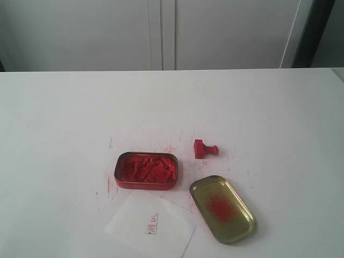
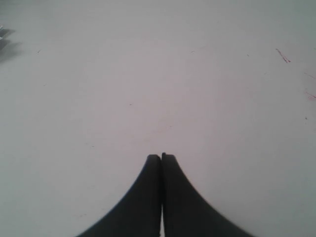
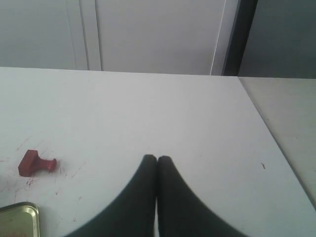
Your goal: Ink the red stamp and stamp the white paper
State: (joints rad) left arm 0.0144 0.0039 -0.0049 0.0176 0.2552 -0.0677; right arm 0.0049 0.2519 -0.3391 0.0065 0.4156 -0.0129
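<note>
The red stamp (image 1: 204, 149) lies on its side on the white table, right of centre; the right wrist view shows the red stamp (image 3: 35, 163) too, off to one side of my right gripper (image 3: 157, 158), which is shut and empty. The white paper (image 1: 150, 224) lies near the front edge with a small red imprint (image 1: 152, 223) on it. The open red ink tin (image 1: 146, 170) sits just behind the paper. My left gripper (image 2: 161, 156) is shut over bare tabletop with nothing in it. Neither gripper shows in the exterior view.
The gold tin lid (image 1: 222, 208) with a red smear lies right of the paper; a corner of the lid (image 3: 19, 218) shows in the right wrist view. Red scratch marks (image 1: 172, 144) cover the table around the tin. The table's right edge (image 3: 266, 128) runs nearby.
</note>
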